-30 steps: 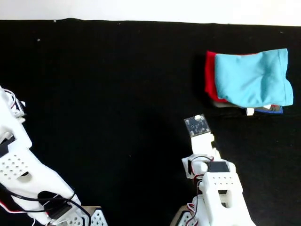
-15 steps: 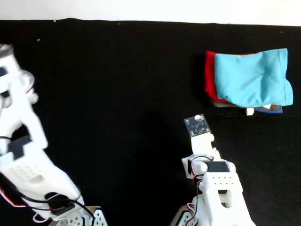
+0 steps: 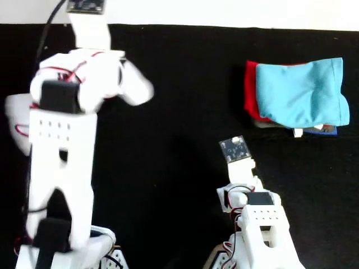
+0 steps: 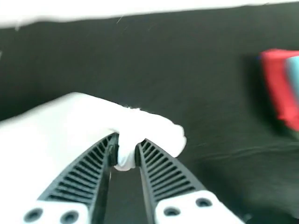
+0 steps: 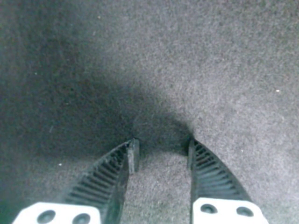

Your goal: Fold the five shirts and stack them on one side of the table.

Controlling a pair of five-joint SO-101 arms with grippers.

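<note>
Black cloth is covering the whole table, with a pale strip of wall running along its far edge.

On the left, the left arm is being held high over the cloth. The left gripper is nearly closed, and a bunched fold of a white shirt is being pinched between its ribbed jaws. The rest of that shirt is hanging loose around and below the jaws. No neat fold can be made out in it.

Near the middle, the right arm is being kept low over bare cloth. The right gripper is partly open, and nothing is being held between its jaws.

On the right side of the table, well apart from both grippers, a stack is resting. A light blue shirt is lying folded on top, with a red shirt showing beneath it. At the near edge, slivers of dark blue cloth and white cloth are peeking out. How many shirts these belong to cannot be told.

The task is judged to be far along: 2 folded shirts are clearly stacked, possibly 4. The white shirt, likely the last of the 5, is left to be spread, folded and set on the stack.
</note>
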